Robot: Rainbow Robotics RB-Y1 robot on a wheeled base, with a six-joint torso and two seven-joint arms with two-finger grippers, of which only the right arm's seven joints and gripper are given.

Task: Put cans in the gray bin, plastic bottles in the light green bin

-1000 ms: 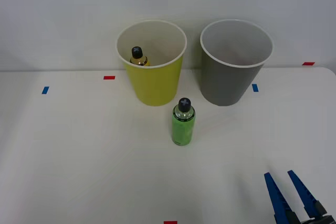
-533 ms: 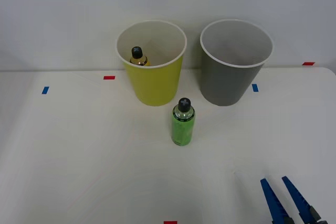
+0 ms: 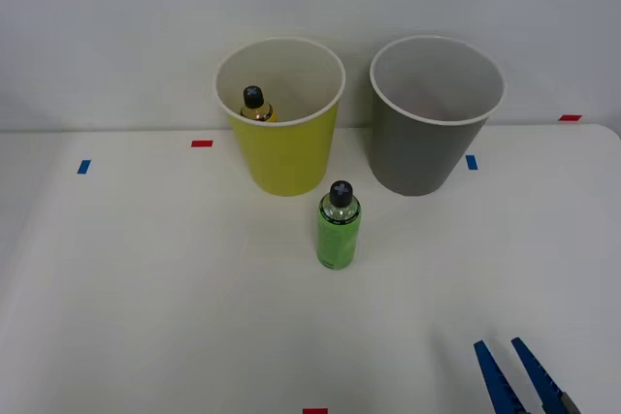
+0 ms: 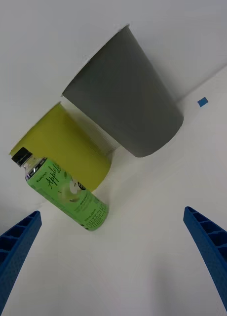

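Right gripper (image 3: 515,376) is hanging wide open, gripping nothing, well apart from the green bottle (image 3: 338,226). Bottle is standing upright, just in front of the light green bin (image 3: 281,157), ahead-left of the fingers (image 4: 17,244).

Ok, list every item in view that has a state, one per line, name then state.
green bottle: upright on the table, black cap on, outside both bins.
amber bottle: inside the light green bin, cap on.
light green bin: upright, holding the amber bottle.
gray bin: upright; no contents visible from this angle.
right gripper: open, empty, low at the near right, clear of the green bottle.
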